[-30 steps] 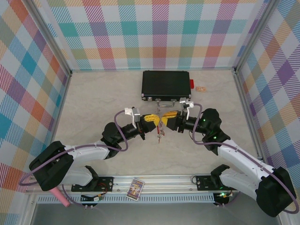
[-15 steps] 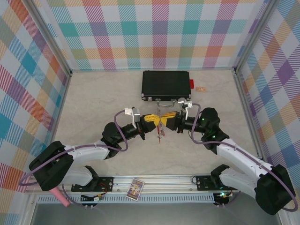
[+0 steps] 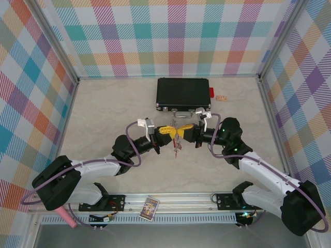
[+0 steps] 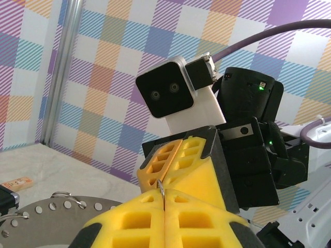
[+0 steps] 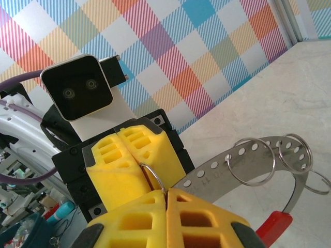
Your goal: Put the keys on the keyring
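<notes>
Near the middle of the view from above, the two arms met nose to nose over the bench [image 3: 103,113]. The left tool [image 3: 173,131] and the right tool [image 3: 182,130] pointed at each other, their yellow fingertips all but touching.

From the left wrist I could see that tool's fingers pressed together, with the thin wire of the keyring [image 4: 161,187] rising out of the seam at their tips. From the right wrist it looked the same. Those fingers were closed flat on the wire loop, which ran across into the seam of the opposite pair. Both were clamped on the one ring, which was held up off the bench between them.

In the right wrist view a curved metal strip [image 5: 209,176] punched with holes ran out to the right. It had split rings [image 5: 249,161] through it and a red end [image 5: 274,226] at the lower right.

From above, the keys [image 3: 177,146] showed as a small red-and-silver cluster hanging just below the meeting fingertips, too small to tell apart. A black case [image 3: 183,93] lay flat beyond them toward the top of the frame, with a red block [image 3: 211,92] just beside its right edge.
</notes>
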Tool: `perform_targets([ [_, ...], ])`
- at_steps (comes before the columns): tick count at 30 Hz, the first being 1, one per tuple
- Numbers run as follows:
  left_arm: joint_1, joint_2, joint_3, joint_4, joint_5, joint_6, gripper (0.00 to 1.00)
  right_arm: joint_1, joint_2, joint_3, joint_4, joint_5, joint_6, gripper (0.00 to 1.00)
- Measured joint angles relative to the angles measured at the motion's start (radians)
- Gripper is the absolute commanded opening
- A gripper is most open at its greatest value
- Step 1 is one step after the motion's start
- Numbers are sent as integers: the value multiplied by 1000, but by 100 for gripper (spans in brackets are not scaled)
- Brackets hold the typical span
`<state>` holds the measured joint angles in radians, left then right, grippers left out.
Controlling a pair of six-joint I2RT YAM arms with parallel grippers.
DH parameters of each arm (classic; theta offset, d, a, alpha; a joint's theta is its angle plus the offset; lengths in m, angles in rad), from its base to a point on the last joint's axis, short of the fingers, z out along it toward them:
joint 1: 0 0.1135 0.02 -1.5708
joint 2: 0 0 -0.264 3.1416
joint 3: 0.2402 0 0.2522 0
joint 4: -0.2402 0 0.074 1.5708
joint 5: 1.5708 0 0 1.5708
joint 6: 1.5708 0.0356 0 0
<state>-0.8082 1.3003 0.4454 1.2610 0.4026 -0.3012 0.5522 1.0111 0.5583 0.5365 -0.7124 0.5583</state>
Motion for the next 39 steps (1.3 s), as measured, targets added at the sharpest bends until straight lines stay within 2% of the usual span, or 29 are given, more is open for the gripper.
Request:
perform_targets([
  [1,0,0,0,-1,0,0,19,0,0,2,-10,0,-6,2],
  [5,11,-1,-2,3,-2,-9,25,0,-19,7,-90,13,-51,0],
  [13,73,-54,-29,-32,9,-24,29,0,-52,102,-354,53,-238,1],
  [17,85,-111,-29,-122,36,3,31,0,-42,172,-515,81,-365,1],
  [23,90,-194,-10,-344,81,96,32,2,19,235,-676,128,-493,1],
  [29,90,-199,34,-502,117,169,32,15,66,254,-766,188,-570,1],
  [39,92,-142,84,-628,146,210,30,106,82,291,-837,288,-662,1],
])
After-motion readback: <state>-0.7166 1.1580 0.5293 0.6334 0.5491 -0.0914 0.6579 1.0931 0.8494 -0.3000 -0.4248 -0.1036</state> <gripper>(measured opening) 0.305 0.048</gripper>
